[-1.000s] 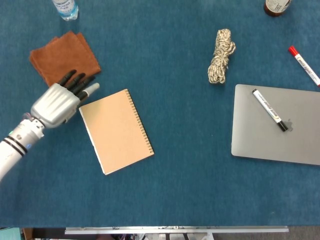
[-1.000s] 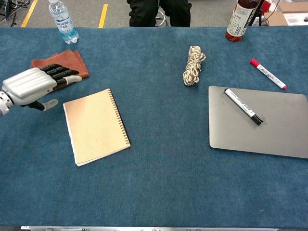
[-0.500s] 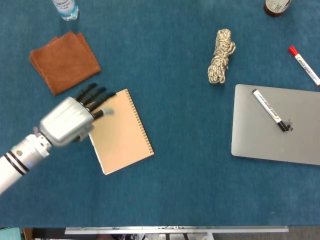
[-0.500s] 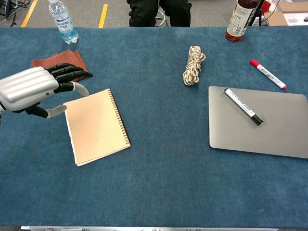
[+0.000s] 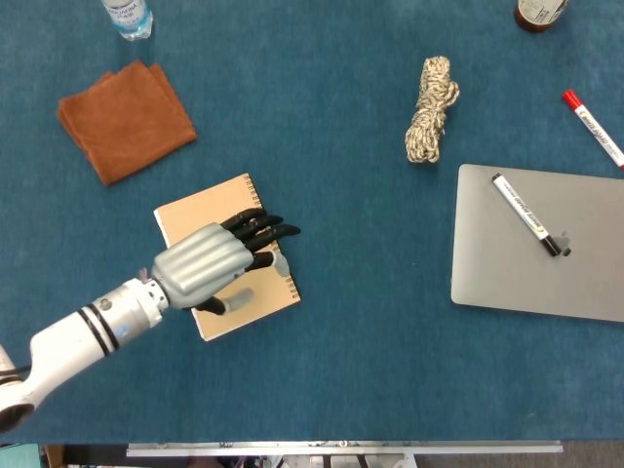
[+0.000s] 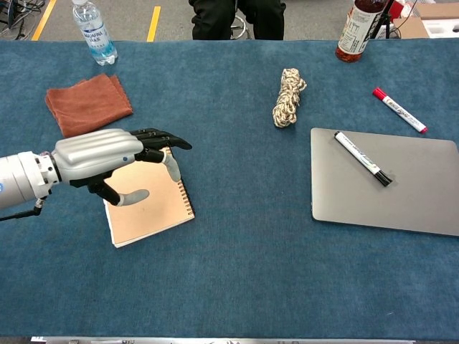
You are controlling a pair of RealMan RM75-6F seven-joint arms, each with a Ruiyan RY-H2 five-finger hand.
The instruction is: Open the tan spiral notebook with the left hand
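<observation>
The tan spiral notebook (image 5: pixel 195 212) (image 6: pixel 154 215) lies closed on the blue table, its wire binding along the right edge. My left hand (image 5: pixel 210 263) (image 6: pixel 115 156) hovers over the notebook's middle, palm down. Its fingers are spread and reach toward the spiral edge, and the thumb hangs below over the cover. It holds nothing. Whether the fingertips touch the cover cannot be told. My right hand is in neither view.
A brown cloth (image 5: pixel 125 119) (image 6: pixel 87 103) lies at the far left with a water bottle (image 6: pixel 94 31) behind it. A coiled rope (image 5: pixel 431 107) sits mid-table. A grey laptop (image 5: pixel 575 263) carries a black marker (image 5: pixel 526 215); a red marker (image 5: pixel 593 128) lies beyond it.
My left hand has swept right and toward the near edge, from beside the brown cloth to over the notebook, now covering much of its cover. The notebook has not moved.
</observation>
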